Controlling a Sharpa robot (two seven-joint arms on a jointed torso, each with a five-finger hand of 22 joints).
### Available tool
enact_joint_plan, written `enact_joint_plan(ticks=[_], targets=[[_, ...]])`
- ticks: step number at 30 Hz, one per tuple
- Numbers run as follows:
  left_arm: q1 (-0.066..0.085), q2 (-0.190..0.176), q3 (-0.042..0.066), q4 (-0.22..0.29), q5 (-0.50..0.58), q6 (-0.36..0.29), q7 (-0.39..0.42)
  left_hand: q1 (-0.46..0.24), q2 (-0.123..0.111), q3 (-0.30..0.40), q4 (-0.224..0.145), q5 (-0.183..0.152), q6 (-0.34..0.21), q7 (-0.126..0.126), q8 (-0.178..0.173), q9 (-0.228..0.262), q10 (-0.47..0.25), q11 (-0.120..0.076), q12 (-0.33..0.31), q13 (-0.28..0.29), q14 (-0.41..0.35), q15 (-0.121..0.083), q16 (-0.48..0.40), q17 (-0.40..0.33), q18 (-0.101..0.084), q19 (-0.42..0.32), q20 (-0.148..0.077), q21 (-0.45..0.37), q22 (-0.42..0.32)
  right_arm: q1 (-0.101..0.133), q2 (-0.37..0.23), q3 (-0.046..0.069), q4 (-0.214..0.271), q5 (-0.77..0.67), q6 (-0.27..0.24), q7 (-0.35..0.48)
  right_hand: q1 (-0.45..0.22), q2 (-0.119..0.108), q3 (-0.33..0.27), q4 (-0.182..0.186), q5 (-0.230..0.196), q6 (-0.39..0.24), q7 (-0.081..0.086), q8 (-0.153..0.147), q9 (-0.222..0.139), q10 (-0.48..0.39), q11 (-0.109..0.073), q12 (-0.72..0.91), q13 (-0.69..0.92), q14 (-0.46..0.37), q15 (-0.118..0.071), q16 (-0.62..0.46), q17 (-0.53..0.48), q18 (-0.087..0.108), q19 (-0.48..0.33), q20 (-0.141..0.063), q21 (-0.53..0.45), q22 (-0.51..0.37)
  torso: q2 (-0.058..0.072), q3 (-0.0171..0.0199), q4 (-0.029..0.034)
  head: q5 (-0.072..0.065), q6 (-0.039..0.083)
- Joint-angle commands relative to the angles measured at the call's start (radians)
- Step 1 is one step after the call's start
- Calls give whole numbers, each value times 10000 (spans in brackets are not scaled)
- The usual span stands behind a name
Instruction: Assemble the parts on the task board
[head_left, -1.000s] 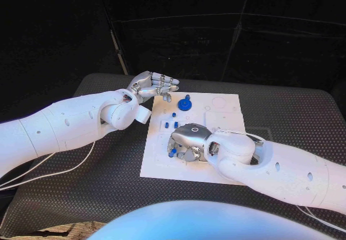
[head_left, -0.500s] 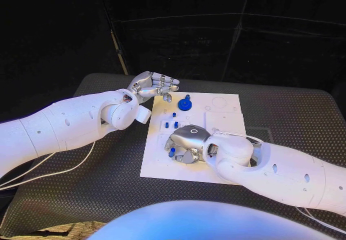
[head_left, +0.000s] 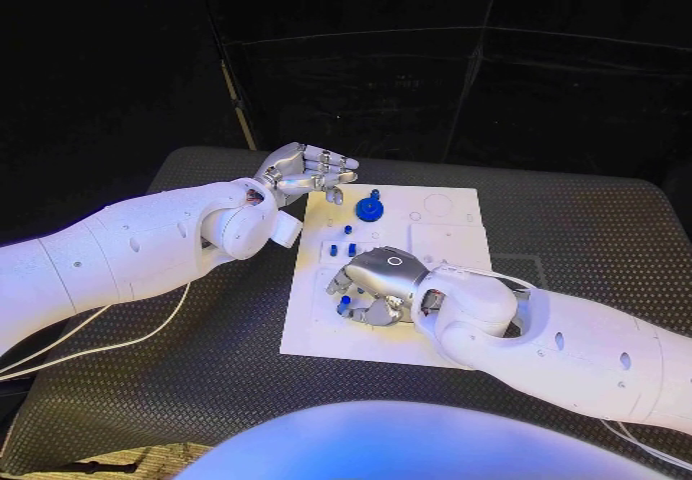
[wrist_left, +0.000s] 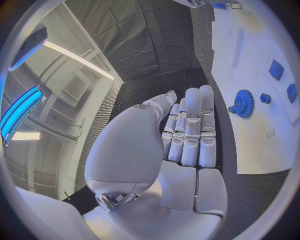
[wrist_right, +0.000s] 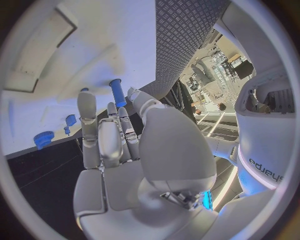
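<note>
- Right robot hand (head_left: 378, 285) sits low over the near-left part of the task board (head_left: 447, 225), fingers curled down next to a blue peg (wrist_right: 117, 93); can't tell if it's actually gripping it.
- Left robot hand (head_left: 306, 172) hovers at the board's far-left corner, fingers curled in, holding nothing.
- Blue gear (head_left: 371, 209) lies just right of it, a few small blue parts (head_left: 340, 248) mid-left on the board.
</note>
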Motion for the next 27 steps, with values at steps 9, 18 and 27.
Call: enact_joint_plan(ticks=[9,18,27], targets=[[15,-51,11,-27,42,122,1,2,94,1,-78,-29,-74,0,4,-3,-48,7,72,9,-48,-19,-68,-14,134,-40,7,-63,-18,1,-1671,213,1332,1819,-1483,643,-49,179,-1886,244,-46,-588,-61,18,24,-782,42,772,60,-134,126,-297,-498,141,-289,76,-622,-771,-29,3,-44,-185,-2],[11,-95,9,-38,42,103,4,2,94,1,-78,-29,-74,0,4,-3,-48,7,72,9,-48,-19,-68,-14,134,-40,7,-63,-18,29,-3631,898,2038,3639,-1575,-11,248,706,-2282,371,247,712,295,495,199,1001,-148,2036,298,214,-29,228,330,-69,637,-34,233,548,-46,2,-124,-714,-2],[10,-120,8,-13,42,85,4,2,94,1,-78,-29,-74,0,4,-3,-48,7,72,9,-48,-19,-68,-14,134,-40,7,-63,-18,35,-4812,992,2049,3065,-928,-2505,-1116,327,-3688,1926,1164,1439,-442,1493,553,3189,-918,6757,4865,620,-669,1481,2444,-416,1652,-673,1480,2480,-48,5,-164,-1124,10]])
